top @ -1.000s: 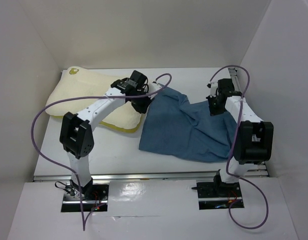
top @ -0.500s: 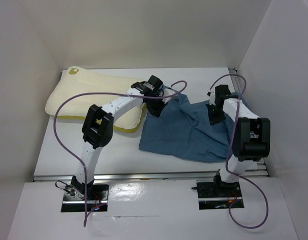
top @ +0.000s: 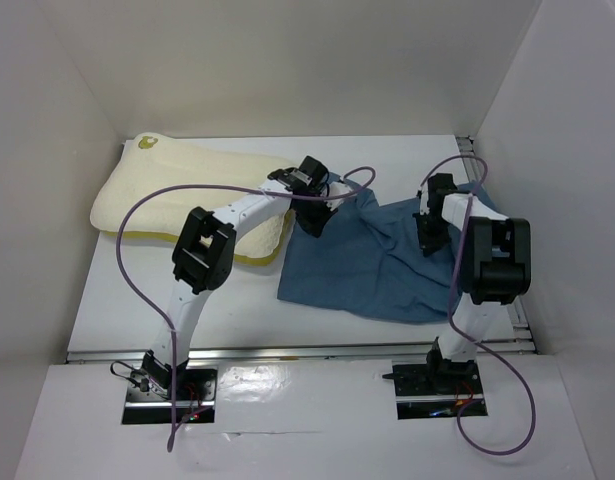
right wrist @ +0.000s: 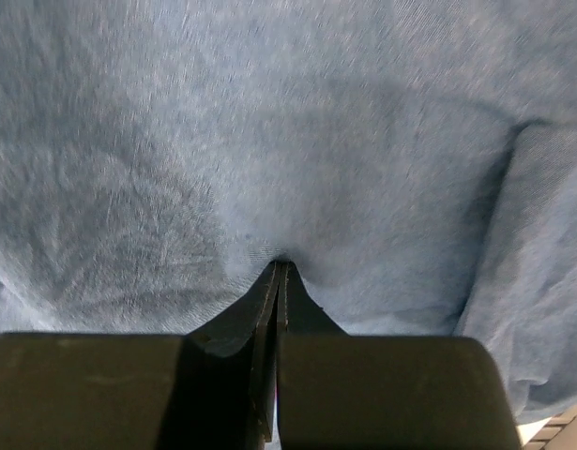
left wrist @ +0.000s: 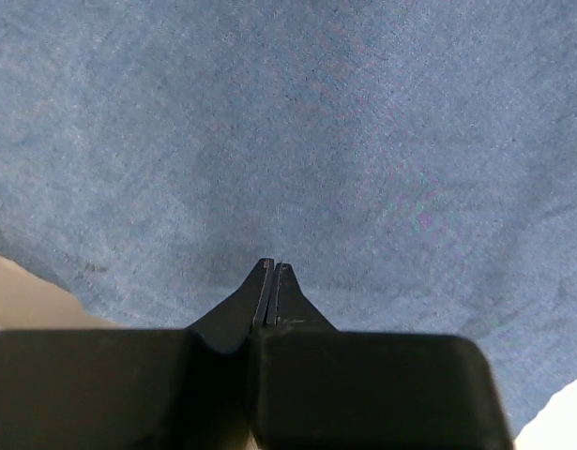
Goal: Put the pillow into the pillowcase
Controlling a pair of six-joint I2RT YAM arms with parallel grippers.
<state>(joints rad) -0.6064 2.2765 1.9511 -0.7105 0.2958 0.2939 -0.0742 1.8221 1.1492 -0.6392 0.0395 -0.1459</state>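
The cream pillow (top: 177, 190) with its yellow edge band lies at the back left of the table. The dusty-blue pillowcase (top: 377, 265) lies wrinkled to its right, its left edge against the pillow's corner. My left gripper (top: 315, 222) hangs shut over the pillowcase's upper left part. In the left wrist view its tips (left wrist: 272, 265) meet just above smooth blue cloth (left wrist: 297, 141), with no fold between them. My right gripper (top: 429, 240) is shut at the upper right part. There the pillowcase (right wrist: 269, 141) puckers and gathers round its tips (right wrist: 280, 265).
White walls close in the table at the back, left and right; the right wall (top: 567, 200) stands close to the right arm. A metal rail (top: 307, 352) runs along the near edge. Purple cables (top: 127, 260) loop off both arms. A cream pillow corner (left wrist: 25, 295) shows in the left wrist view.
My left arm has swung right, its shut gripper going from above the pillow's corner to over the pillowcase. The right gripper has shifted slightly nearer and lower. The pillowcase has barely moved.
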